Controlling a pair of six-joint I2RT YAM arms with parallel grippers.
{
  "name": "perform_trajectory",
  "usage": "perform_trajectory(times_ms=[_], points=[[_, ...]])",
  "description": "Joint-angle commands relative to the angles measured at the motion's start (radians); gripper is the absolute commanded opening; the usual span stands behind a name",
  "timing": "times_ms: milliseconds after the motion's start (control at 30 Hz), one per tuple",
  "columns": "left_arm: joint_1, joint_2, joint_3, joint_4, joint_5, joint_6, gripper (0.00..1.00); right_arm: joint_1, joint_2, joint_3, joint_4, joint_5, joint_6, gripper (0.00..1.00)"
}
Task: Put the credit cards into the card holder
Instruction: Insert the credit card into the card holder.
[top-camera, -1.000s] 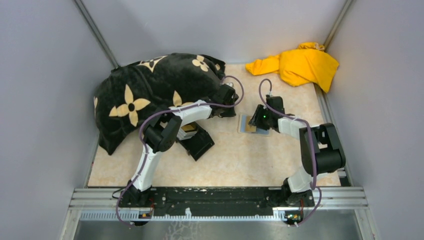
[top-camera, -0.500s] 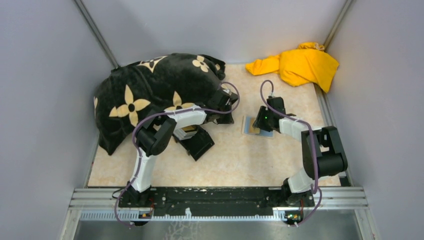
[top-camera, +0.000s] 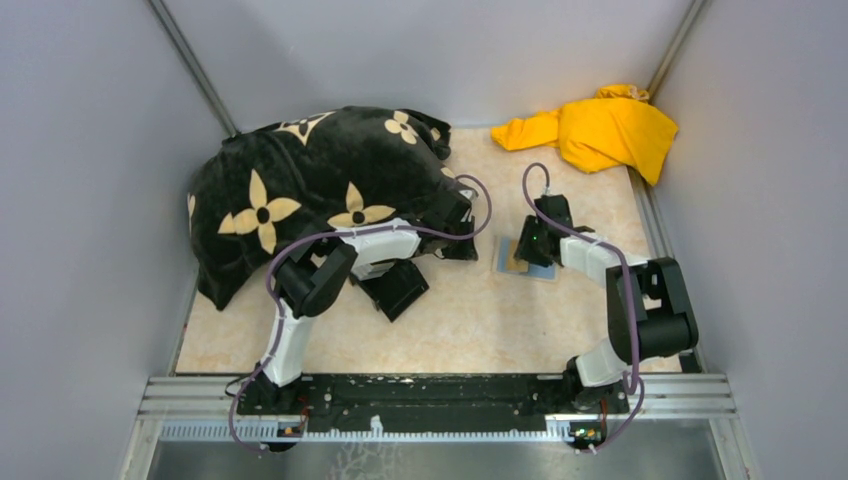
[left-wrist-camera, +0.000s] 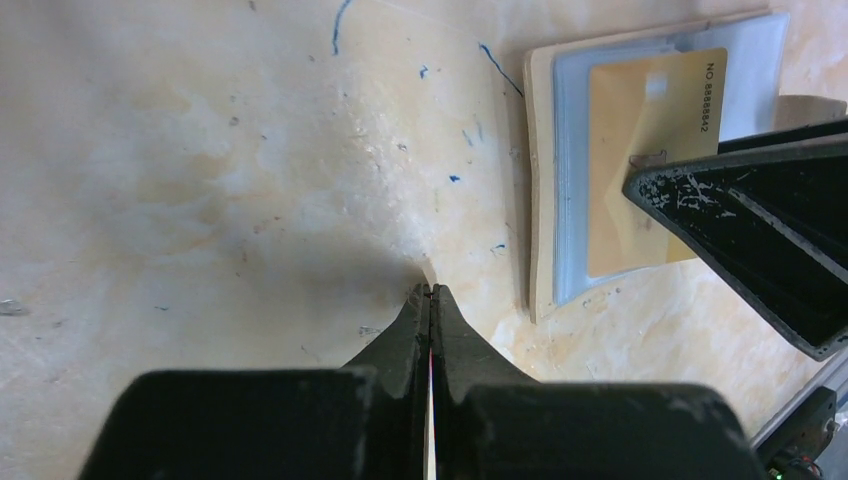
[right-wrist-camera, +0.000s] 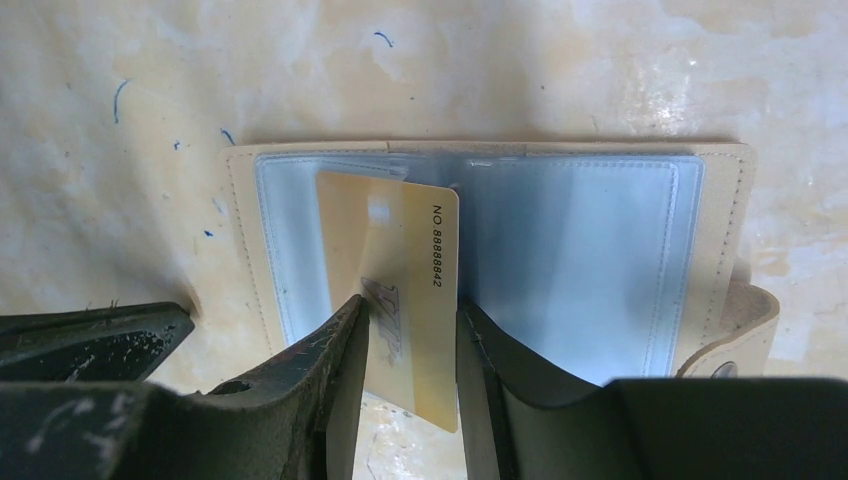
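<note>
The tan card holder (right-wrist-camera: 735, 230) lies open on the table, its clear sleeves facing up. A gold credit card (right-wrist-camera: 410, 250) lies partly in its left sleeve, the near end sticking out. My right gripper (right-wrist-camera: 410, 310) straddles that card with jaws apart. One fingertip rests on the card's face and the other touches its right edge. In the top view the right gripper (top-camera: 530, 245) covers most of the holder (top-camera: 510, 265). My left gripper (left-wrist-camera: 430, 295) is shut on nothing. Its tips point at bare table just left of the holder (left-wrist-camera: 540, 180) and the gold card (left-wrist-camera: 650, 110).
A black cushion with cream flowers (top-camera: 300, 170) fills the back left. A black box (top-camera: 395, 285) sits under the left arm. A yellow cloth (top-camera: 600, 130) lies in the back right corner. Grey walls close in the sides.
The right gripper and the card holder under it slid a little to the right and nearer. The left gripper stayed shut and moved nearer.
</note>
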Motion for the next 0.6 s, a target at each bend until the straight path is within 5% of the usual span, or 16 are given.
perform_trajectory(times_ms=[0,567], points=[[-0.016,0.007,0.017,-0.053,0.026,0.020,0.00,-0.001,-0.025,0.037,-0.065,0.064,-0.030,0.37],[-0.035,0.073,0.054,0.062,0.142,-0.042,0.00,0.013,0.019,0.015,-0.001,-0.016,0.007,0.37]])
